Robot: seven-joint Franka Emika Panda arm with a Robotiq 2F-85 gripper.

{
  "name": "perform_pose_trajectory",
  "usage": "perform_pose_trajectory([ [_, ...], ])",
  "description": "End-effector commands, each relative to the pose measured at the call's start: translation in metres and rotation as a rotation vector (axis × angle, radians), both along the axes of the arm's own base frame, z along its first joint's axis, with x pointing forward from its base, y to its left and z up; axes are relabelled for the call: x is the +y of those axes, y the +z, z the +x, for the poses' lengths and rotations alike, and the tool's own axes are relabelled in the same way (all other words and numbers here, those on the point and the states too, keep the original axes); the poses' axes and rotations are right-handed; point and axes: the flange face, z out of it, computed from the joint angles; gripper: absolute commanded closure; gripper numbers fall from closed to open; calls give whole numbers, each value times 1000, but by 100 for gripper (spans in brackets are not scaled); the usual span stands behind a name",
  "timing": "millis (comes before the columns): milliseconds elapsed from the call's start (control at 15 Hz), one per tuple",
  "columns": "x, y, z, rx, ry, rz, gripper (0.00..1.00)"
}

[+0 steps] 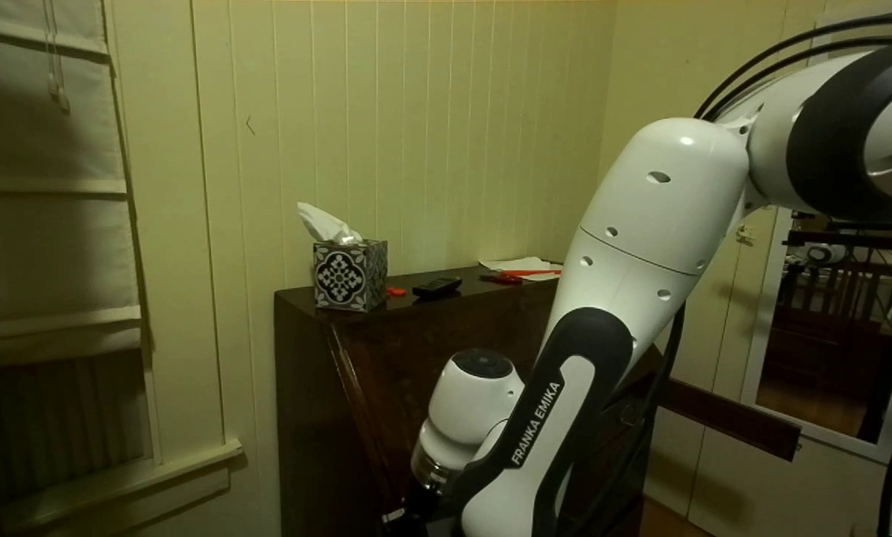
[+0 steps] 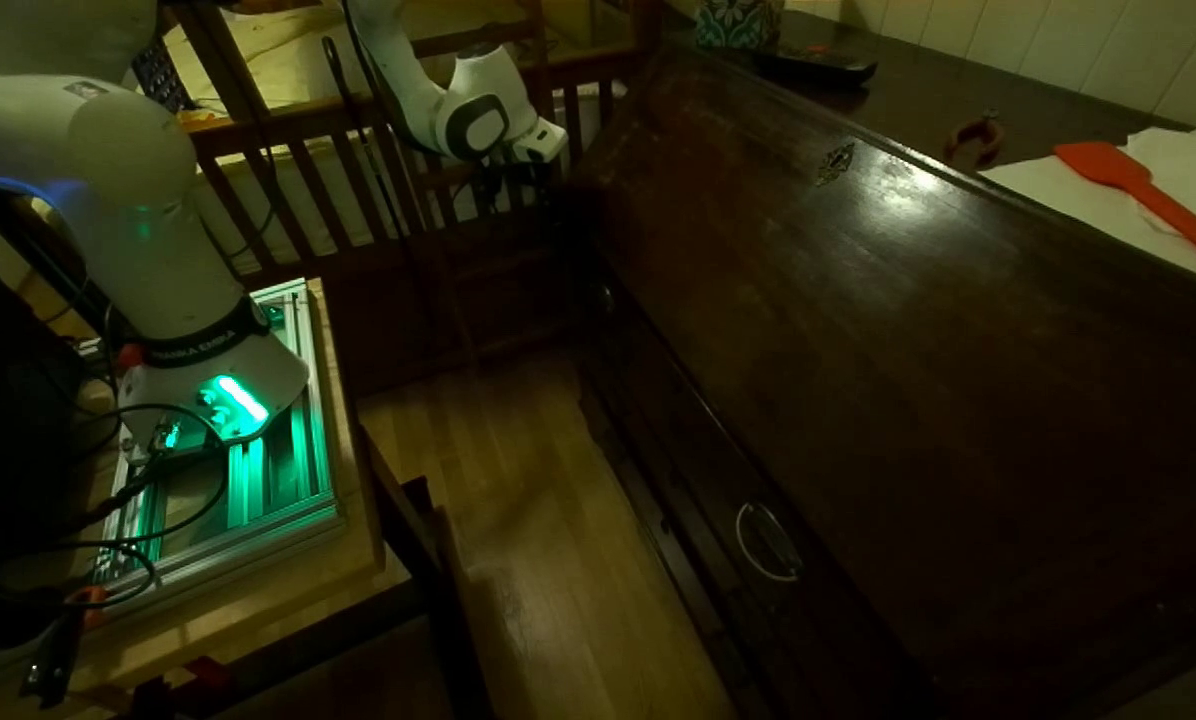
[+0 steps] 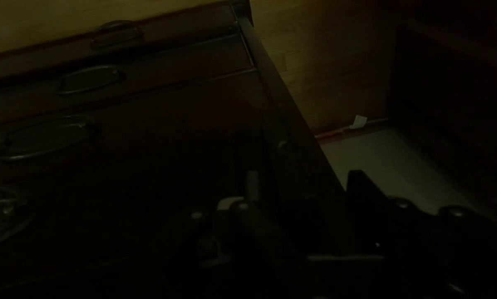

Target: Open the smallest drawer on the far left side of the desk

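End effector point(image 3: 303, 178) | jaws well apart | near desk point(image 2: 918, 350) front | too dark to tell contact

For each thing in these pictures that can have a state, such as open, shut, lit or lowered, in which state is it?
gripper: open
desk's sloping front panel: closed
narrow drawer with small knob: too dark to tell
drawers with oval handles: appear shut, though dim
tissue box: open, tissue sticking out
window blind: partly lowered
robot base light: lit, green
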Motion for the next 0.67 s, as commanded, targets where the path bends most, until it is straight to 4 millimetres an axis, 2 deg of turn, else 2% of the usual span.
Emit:
perform_pose_trajectory([
  [0, 11, -4, 12, 3, 9, -21, 51],
  [67, 14, -4, 14, 7, 16, -29, 51],
  [133, 16, -4, 15, 7, 21, -35, 61],
  [267, 16, -4, 16, 16, 27, -52, 70],
  [333, 14, -4, 16, 26, 27, -60, 82],
  [467, 12, -4, 12, 41, 29, -71, 97],
  [600, 16, -3, 5, 70, 42, -65, 94],
])
